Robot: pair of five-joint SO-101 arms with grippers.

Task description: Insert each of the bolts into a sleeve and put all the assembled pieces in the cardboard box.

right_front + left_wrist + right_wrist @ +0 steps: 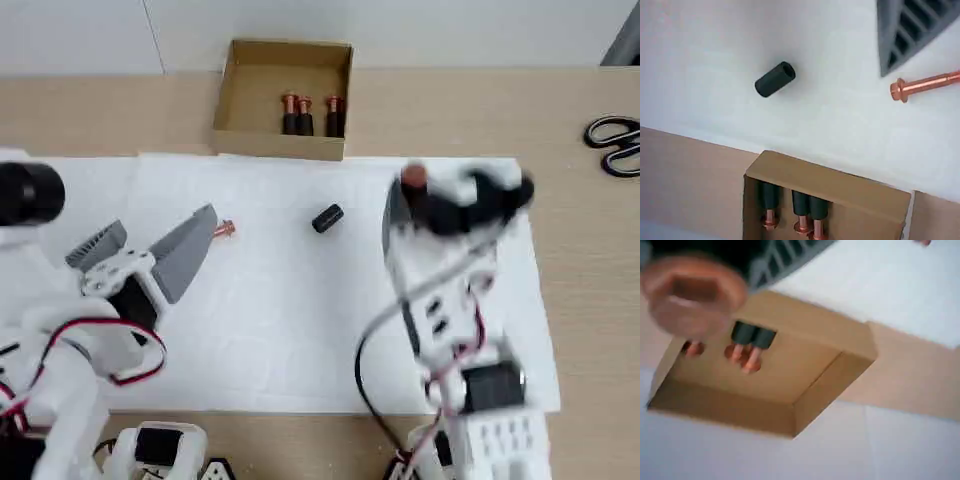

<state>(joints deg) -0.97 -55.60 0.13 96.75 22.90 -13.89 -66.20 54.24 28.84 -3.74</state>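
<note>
The cardboard box (232,100) stands at the table's far edge with three assembled pieces (310,114) lying inside; they show too in the left wrist view (800,210) and the right wrist view (747,342). A loose black sleeve (327,218) (775,79) lies on the white sheet in front of the box. A loose copper bolt (224,229) (925,85) lies beside my left gripper (150,235), which is open and holds nothing. My right gripper (420,200) is shut on a bolt in a sleeve, its copper head (692,295) up, to the right of the box's front.
A white paper sheet (300,320) covers the middle of the wooden table. Scissors (612,143) lie at the far right edge. Both arm bases stand at the near edge.
</note>
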